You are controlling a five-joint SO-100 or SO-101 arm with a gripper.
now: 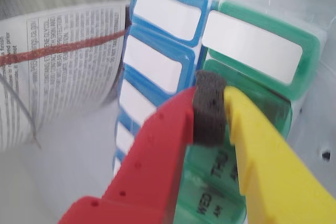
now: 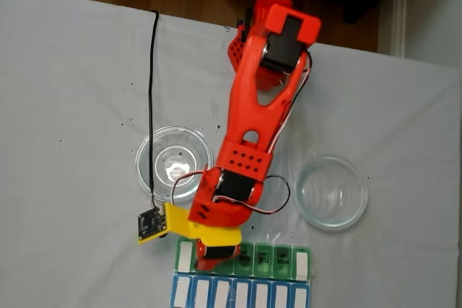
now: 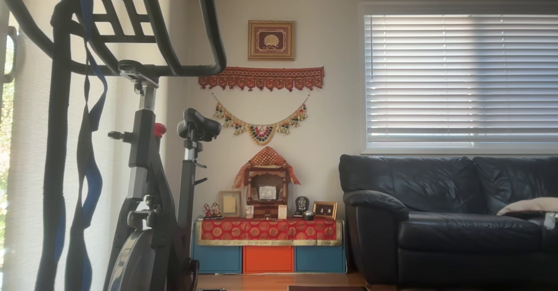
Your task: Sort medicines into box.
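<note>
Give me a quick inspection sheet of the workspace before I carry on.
Surface: white table, a few dark specks.
Job's things: pill box at the near edge in the fixed view, green and blue rows; no pills seen.
Clutter: two clear glass dishes, both look empty; printed paper beside the box.
End effector: over the green row, fingers closed on a dark foam pad.
Cables: black cable across the table.
Surroundings: exercise bike, sofa.

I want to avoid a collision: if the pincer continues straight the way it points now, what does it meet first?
Probably the flat plastic pill organizer: in the wrist view the red and yellow pincer points down at its green-lidded row. Depth is unclear.
</note>
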